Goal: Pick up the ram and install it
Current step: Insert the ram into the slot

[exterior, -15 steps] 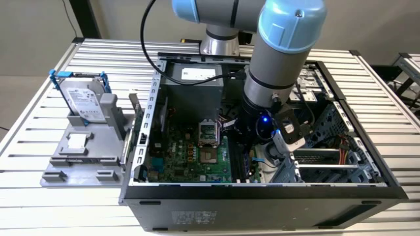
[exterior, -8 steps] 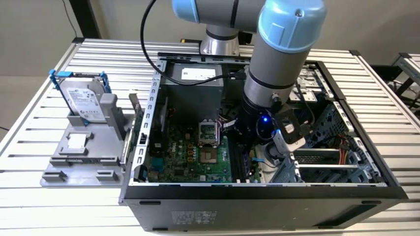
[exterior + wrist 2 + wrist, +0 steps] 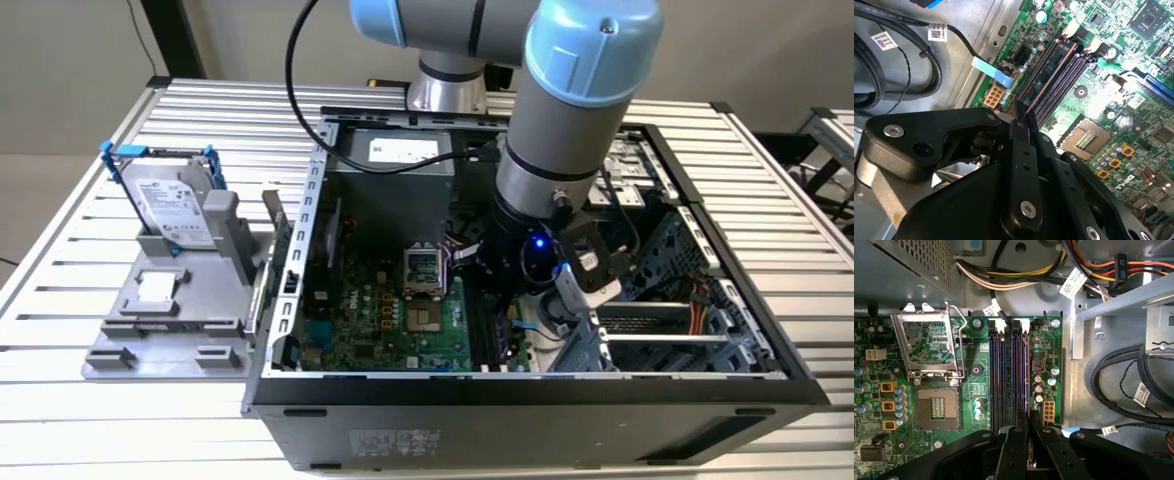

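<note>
— Four long black memory slots (image 3: pixel 1009 375) lie side by side on the green motherboard (image 3: pixel 979 385). Where does my black two-finger gripper (image 3: pixel 1028 416) (image 3: pixel 1023 114) stand?

— Right at their near end in both wrist views. Its fingers are pinched narrow on the thin greenish ram stick (image 3: pixel 1028 445), held edge-on and in line with the slots. Whether it is seated, I cannot tell.

— And the exterior view?

— My grey-and-blue arm (image 3: pixel 561 130) reaches down into the open black computer case (image 3: pixel 534 400), right of centre. At the upper left stands the silver hard drive in its blue bracket (image 3: pixel 171 200).
</note>
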### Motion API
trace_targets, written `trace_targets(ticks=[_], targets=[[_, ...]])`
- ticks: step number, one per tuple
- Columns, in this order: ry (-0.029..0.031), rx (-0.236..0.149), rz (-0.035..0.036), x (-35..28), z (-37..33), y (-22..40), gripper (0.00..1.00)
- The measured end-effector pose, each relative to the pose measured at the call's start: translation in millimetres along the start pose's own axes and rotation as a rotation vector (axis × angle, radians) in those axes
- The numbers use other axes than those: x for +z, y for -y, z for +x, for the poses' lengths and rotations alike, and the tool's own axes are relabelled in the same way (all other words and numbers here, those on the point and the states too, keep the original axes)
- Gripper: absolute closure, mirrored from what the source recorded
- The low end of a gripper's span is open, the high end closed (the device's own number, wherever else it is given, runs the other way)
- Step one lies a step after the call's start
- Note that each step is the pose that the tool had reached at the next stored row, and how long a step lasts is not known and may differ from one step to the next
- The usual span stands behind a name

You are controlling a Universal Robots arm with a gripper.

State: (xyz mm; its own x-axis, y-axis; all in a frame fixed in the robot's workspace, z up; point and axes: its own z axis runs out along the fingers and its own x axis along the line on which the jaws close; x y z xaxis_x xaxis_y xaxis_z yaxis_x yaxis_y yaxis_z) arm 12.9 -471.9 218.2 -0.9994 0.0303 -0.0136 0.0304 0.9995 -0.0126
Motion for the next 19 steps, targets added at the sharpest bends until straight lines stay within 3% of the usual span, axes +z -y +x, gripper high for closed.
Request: trace_targets(ticks=[19], targets=[[-0.0021,0.000,0.0001,6.9,0.1,-0.1,1.00]])
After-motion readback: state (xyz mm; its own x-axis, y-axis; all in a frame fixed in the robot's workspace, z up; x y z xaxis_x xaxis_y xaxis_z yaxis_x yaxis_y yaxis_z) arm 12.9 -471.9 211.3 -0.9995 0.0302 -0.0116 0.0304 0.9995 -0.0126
